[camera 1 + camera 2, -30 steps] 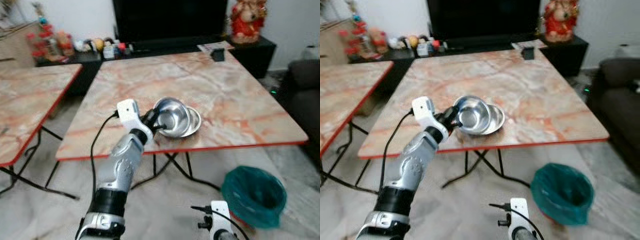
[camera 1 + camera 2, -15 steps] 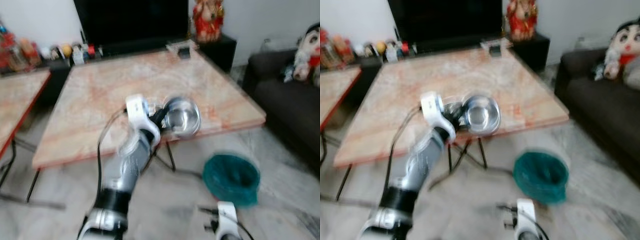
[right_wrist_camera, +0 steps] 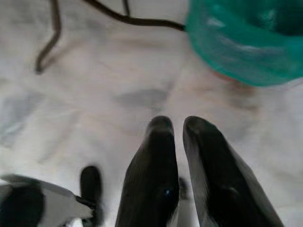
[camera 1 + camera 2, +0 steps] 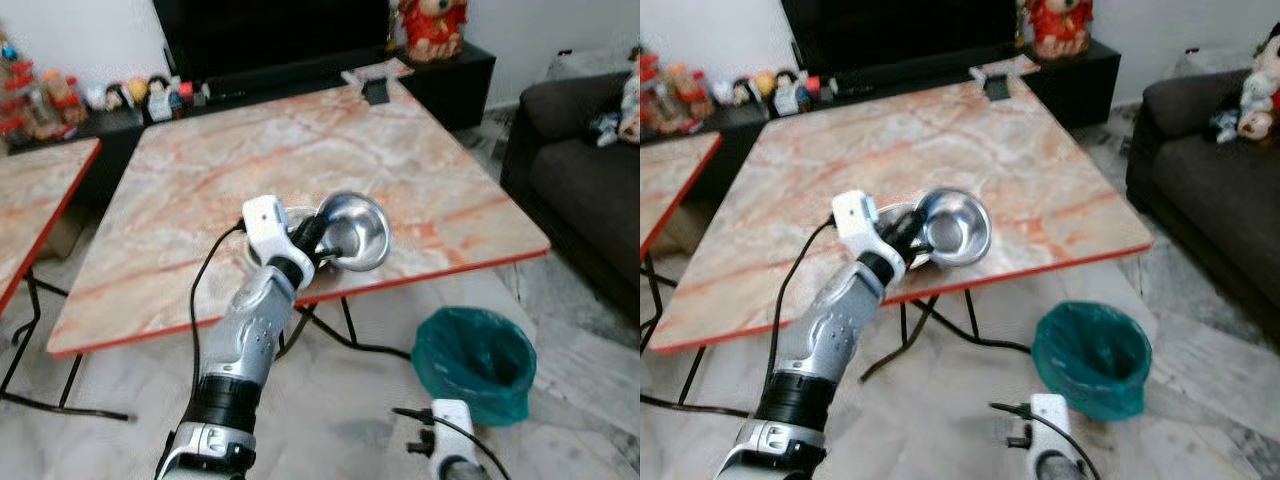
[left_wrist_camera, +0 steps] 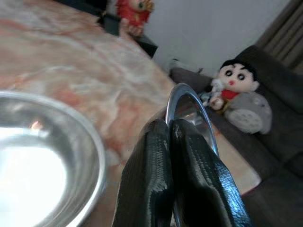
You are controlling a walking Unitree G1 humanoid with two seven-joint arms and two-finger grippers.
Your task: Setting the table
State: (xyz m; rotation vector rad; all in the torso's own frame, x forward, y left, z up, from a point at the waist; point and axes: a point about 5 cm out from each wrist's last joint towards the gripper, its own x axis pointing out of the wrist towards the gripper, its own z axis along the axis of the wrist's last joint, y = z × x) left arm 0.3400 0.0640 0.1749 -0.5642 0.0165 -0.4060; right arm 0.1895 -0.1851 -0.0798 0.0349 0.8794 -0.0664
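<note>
My left gripper (image 4: 318, 236) is shut on the rim of a shiny steel bowl (image 4: 356, 232), which hangs tilted over the front part of the marble table (image 4: 250, 150). In the left wrist view the black fingers (image 5: 156, 156) pinch the thin rim of that bowl (image 5: 189, 101). A second steel bowl (image 5: 40, 156) rests on the table beside the gripper, partly hidden behind my left wrist (image 4: 892, 213). My right gripper (image 3: 177, 124) hangs low over the floor, shut on nothing.
A green bin (image 4: 472, 358) stands on the floor right of the table's front edge. A dark sofa (image 4: 585, 185) with a plush toy (image 5: 236, 90) lies to the right. Another marble table (image 4: 35, 195) is at the left. A small black box (image 4: 376, 92) sits at the table's far edge.
The camera has swung and shifted. The held bowl has moved to the right over the other bowl and now hangs tilted beside it, still in the left gripper.
</note>
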